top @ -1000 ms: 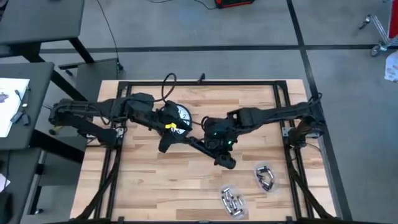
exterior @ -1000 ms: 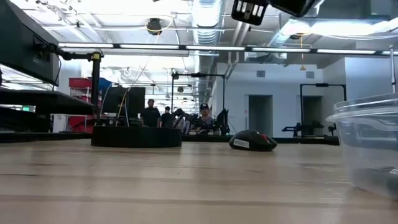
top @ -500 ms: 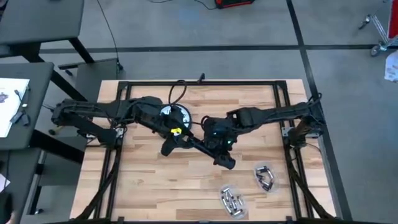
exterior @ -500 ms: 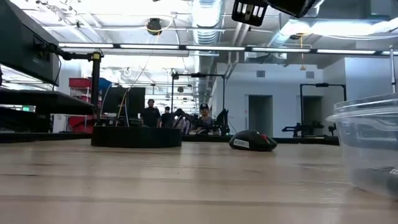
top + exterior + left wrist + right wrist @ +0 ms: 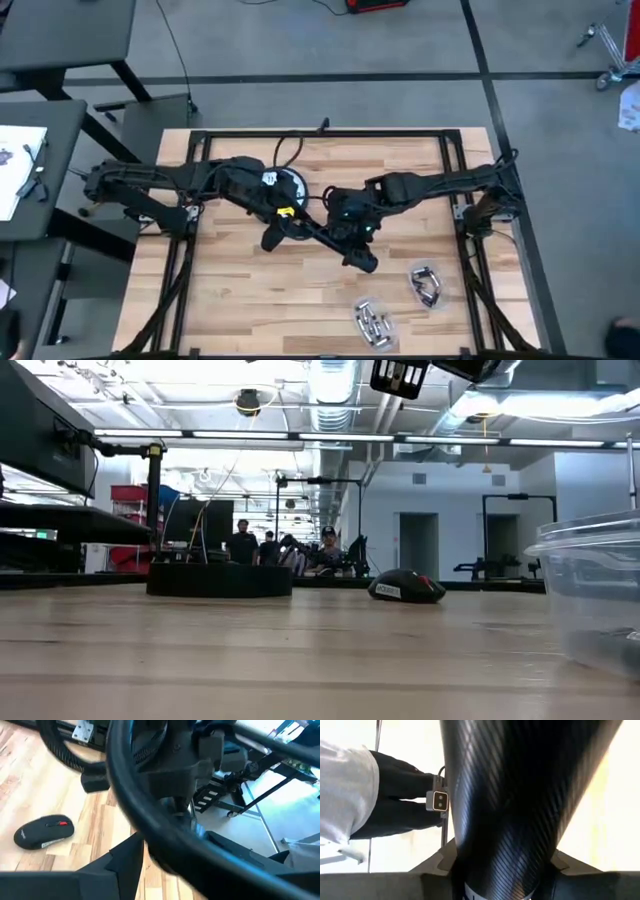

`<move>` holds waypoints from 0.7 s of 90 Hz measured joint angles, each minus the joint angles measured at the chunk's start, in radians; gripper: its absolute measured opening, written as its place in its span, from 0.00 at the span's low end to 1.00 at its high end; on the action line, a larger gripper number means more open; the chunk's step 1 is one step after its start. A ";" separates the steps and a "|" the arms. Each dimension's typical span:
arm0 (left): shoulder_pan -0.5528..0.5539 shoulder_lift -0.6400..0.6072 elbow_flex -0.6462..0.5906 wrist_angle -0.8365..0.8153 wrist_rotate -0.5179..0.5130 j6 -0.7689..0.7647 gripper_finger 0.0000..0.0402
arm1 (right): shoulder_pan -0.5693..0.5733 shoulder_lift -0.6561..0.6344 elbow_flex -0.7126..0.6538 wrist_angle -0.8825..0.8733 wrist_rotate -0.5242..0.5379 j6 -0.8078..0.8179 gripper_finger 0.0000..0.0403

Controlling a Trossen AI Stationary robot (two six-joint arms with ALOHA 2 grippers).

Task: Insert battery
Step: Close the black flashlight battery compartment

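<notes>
Two dark arms meet over the middle of the wooden bench point(image 5: 230, 290), where the left gripper point(image 5: 272, 238) and the right gripper point(image 5: 358, 258) hang close together above the boards, a long dark piece stretching between them. Whether either gripper is open or clamped on anything cannot be told: the high view shows only dark shapes, and each wrist view is filled by an arm. No battery is seen seated anywhere, so the insertion looks, as a judgement, not yet done. A black computer mouse point(image 5: 44, 831) with a red wheel lies on the bench beyond the left gripper, and appears across the boards in the low view point(image 5: 405, 587); it is presumably what takes the battery. Small metallic cylinders point(image 5: 373, 323), possibly the batteries, sit in a cluster near the bench's front edge, apart from the right gripper, with a second metallic cluster point(image 5: 427, 283) beside them. A clear plastic tub point(image 5: 590, 595) stands at the low view's edge. A pale label on the mouse carries writing too small to read.
</notes>
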 joint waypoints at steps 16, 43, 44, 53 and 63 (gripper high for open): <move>0.000 0.000 0.000 0.021 0.000 0.000 0.46 | 0.000 0.000 0.000 0.002 -0.001 0.000 0.33; 0.000 0.000 0.000 0.012 0.025 0.019 0.34 | 0.000 0.000 0.000 0.006 -0.004 -0.003 0.33; 0.000 0.000 0.000 0.012 0.026 0.020 0.34 | 0.000 0.000 0.000 0.007 -0.005 -0.003 0.33; 0.000 0.000 0.000 0.012 0.043 0.039 0.33 | 0.000 0.000 0.000 0.011 -0.014 -0.002 0.33; -0.005 0.000 0.001 0.021 0.067 0.082 0.33 | -0.002 0.000 0.000 0.039 -0.072 0.004 0.33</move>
